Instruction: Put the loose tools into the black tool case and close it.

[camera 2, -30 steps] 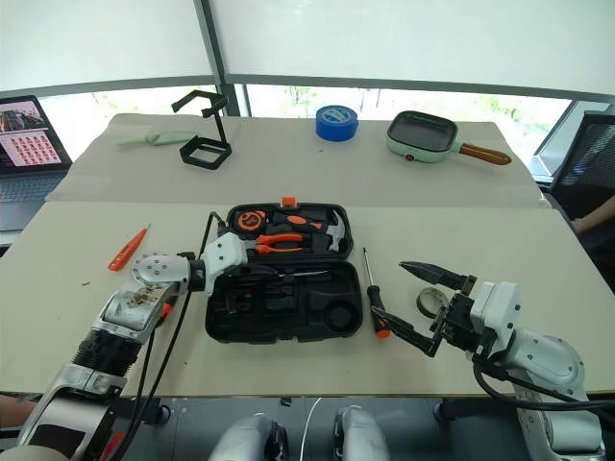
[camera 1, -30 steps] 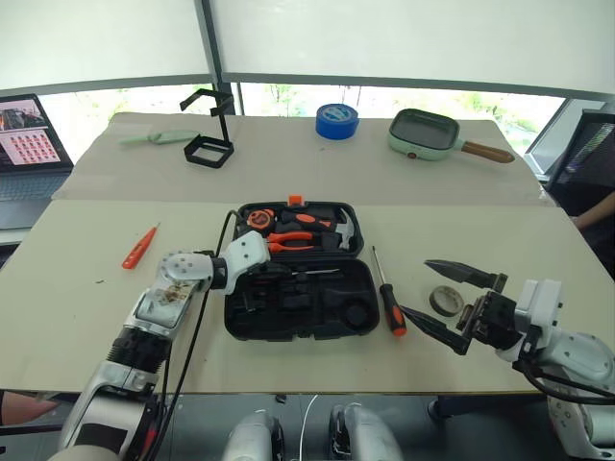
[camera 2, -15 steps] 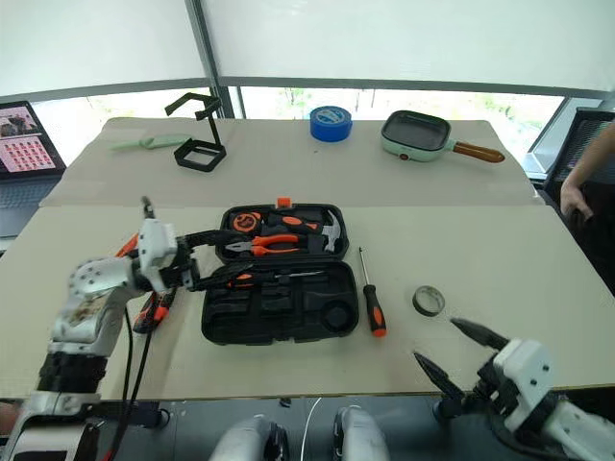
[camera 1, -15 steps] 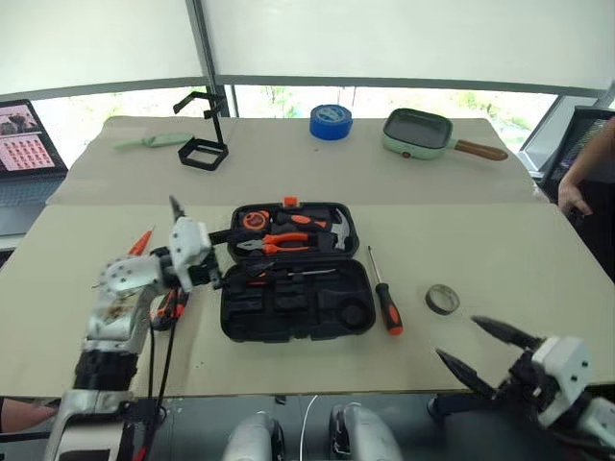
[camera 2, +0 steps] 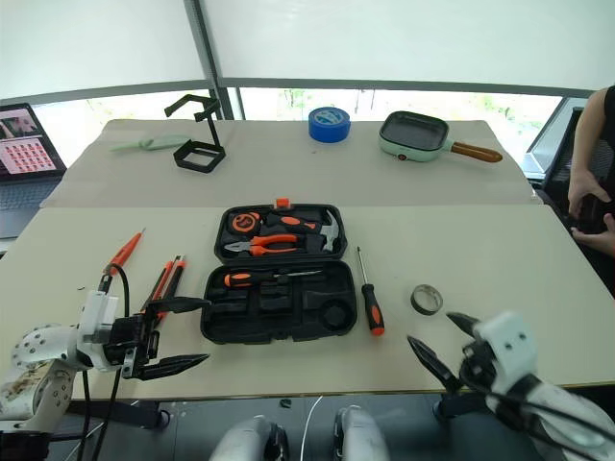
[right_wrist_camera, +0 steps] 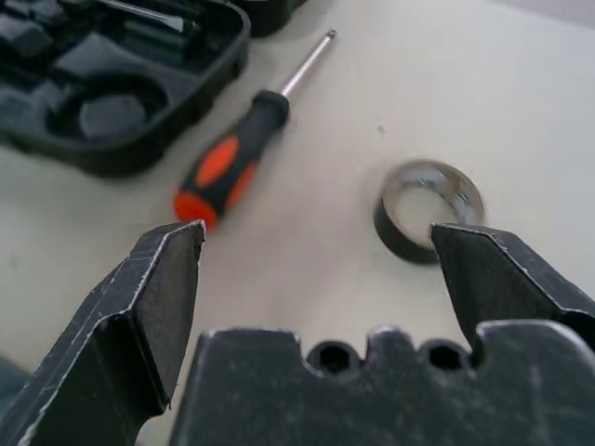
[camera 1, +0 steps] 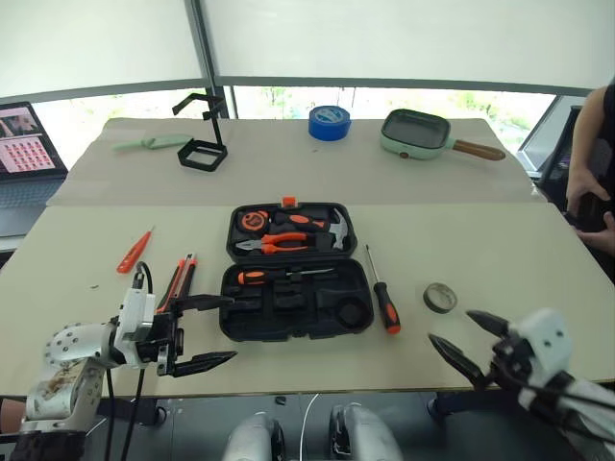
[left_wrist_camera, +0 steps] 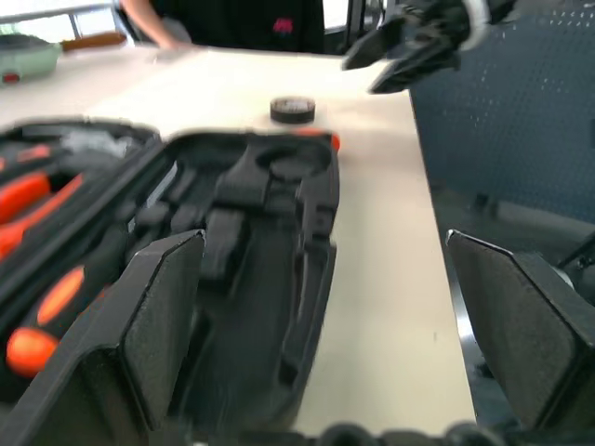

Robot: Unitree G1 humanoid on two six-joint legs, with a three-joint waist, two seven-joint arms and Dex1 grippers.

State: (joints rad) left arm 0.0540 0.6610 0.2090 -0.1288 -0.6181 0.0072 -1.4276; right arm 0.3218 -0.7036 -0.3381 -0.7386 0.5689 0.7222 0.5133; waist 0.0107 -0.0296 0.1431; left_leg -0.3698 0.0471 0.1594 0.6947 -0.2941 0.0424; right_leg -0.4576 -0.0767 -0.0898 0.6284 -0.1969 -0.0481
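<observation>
A: Lying open on the beige table [camera 1: 480,250], the flat black plastic tool case [camera 1: 296,301] has its lid half back, so the moulded recesses face up and can take tools. One black-and-orange-handled screwdriver [camera 1: 279,276] sits in a recess of the near half.

B: And the far half?

A: Orange-handled pliers [camera 1: 279,242], a hammer [camera 1: 332,229] and a tape measure [camera 1: 255,220] fill it. They look like they belong there.

B: What's loose?

A: A second black-and-orange screwdriver [camera 1: 381,293] just right of the case, the small dark grey tape roll [camera 1: 440,297] further right, an orange-black utility knife [camera 1: 178,281] left of the case, and a slim all-orange screwdriver [camera 1: 134,252] beyond that.

B: The grippers?

A: Left gripper [camera 1: 199,333] hangs near the case's left front corner, jaws spread wide, nothing between them, pointing across toward the case. Right gripper [camera 1: 473,344] hovers at the table's near edge, jaws also spread and empty. In its wrist view the screwdriver and roll lie ahead between the fingers, so I'd judge one of them is its next pick.

B: So the lid can't close yet.

A: Not with four tools out.
</observation>
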